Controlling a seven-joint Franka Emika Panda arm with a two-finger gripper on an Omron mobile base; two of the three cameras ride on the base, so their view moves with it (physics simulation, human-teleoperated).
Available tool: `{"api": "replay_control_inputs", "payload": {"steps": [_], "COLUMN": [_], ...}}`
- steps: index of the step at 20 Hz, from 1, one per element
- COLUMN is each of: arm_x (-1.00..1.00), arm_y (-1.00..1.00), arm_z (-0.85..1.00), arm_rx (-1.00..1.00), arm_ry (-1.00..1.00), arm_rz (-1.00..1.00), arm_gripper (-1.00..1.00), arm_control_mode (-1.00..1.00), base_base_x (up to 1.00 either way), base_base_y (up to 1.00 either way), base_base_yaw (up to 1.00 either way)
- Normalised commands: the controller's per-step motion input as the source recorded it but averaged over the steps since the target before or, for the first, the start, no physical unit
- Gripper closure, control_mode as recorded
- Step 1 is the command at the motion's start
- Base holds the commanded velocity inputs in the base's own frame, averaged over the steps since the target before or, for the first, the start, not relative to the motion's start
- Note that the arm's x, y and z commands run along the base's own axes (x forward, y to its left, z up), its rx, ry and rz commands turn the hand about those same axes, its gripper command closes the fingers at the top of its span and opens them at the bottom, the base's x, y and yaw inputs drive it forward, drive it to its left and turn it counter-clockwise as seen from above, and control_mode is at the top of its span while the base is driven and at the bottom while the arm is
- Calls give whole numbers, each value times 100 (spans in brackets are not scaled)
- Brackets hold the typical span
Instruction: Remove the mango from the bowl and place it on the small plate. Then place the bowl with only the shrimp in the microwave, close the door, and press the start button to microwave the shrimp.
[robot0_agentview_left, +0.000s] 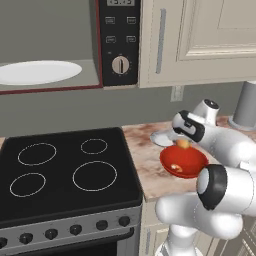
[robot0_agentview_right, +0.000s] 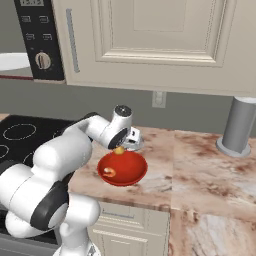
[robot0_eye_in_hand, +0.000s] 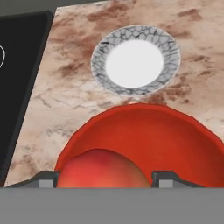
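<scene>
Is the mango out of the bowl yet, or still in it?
Still over the bowl. In the hand view the mango sits between the jaws above the red interior; the small plate beyond lies bare. Lifted, not resting.

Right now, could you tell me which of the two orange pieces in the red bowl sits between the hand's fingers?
The mango, the rounder orange-yellow lump; the curled shrimp lies apart at the bowl's near side.

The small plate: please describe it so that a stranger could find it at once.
On the marbled counter right of the black stovetop, look just behind the red bowl. The small plate lies flat there: round, with a white centre and a grey crackled rim, smaller than the bowl.
</scene>
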Motion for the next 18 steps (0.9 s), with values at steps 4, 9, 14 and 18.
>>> {"api": "replay_control_inputs", "payload": {"steps": [4,9,14,18], "arm_x": [26,72,73,50], "arm_y": [34,45,0,-25], "arm_z": [36,15,0,-16], "arm_rx": [0,0,0,0], "arm_ry": [-4,0,5,0], "arm_rz": [0,-1,0,0], "arm_gripper": [100,100,100,100], "arm_control_mode": [-100,-100,-100,-100], "base_base_x": [0,0,0,0], "base_base_y": [0,0,0,0], "base_base_yaw": [0,0,0,0]}}
